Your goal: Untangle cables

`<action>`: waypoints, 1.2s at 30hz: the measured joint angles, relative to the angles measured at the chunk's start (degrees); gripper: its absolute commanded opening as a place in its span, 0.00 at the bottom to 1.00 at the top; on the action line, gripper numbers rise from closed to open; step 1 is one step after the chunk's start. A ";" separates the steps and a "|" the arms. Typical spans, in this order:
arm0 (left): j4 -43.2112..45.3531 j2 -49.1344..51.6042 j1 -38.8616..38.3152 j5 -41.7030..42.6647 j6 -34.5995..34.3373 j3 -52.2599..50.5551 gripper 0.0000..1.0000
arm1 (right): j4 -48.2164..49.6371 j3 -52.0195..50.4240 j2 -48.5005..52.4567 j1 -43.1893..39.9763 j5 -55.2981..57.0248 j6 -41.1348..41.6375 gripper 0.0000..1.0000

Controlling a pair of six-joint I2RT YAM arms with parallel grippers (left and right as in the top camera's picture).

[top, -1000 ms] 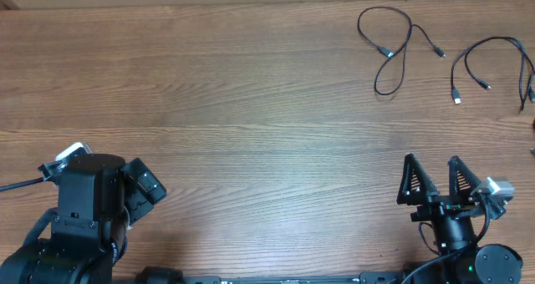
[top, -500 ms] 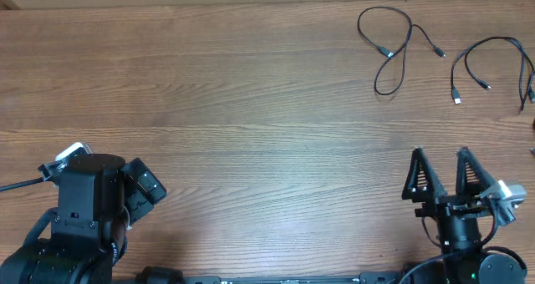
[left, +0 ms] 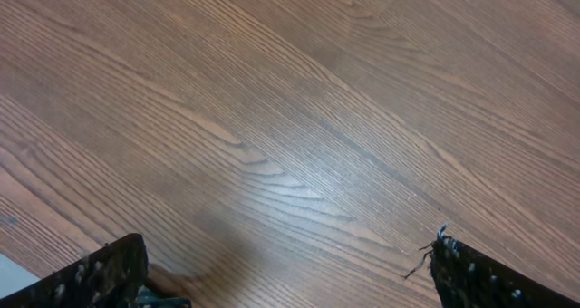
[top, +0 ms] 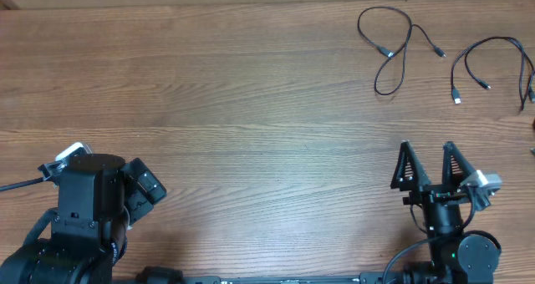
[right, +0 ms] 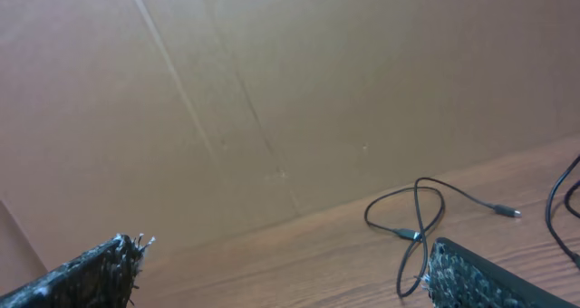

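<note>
Two cables [top: 409,29] far right, one looped over itself, well apart from both arms | right gripper [top: 427,150] gaping, empty, near edge | left gripper [left: 288,249] wide too (idle) | risk: pinching both strands at the crossing tightens it

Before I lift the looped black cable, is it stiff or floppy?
Probably floppy: the looped black cable lies in slack curves, crossing itself. Likely light, being so thin, so a push may drag it whole across the table.
</note>
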 measured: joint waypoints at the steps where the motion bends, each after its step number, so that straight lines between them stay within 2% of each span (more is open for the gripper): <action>1: 0.00 0.00 0.00 0.00 0.00 0.00 1.00 | 0.81 -0.76 0.00 0.00 0.09 -0.07 1.00; 22: 0.00 0.00 0.00 0.00 0.02 0.00 1.00 | 2.38 -9.81 0.00 0.00 0.76 -0.76 1.00; 30: 0.00 0.00 0.00 0.00 0.00 0.00 0.99 | 3.26 -9.97 0.00 0.00 0.81 -0.76 1.00; 36: 0.00 0.00 0.00 0.00 0.00 0.00 1.00 | -0.48 -9.97 0.00 0.00 0.79 -1.75 1.00</action>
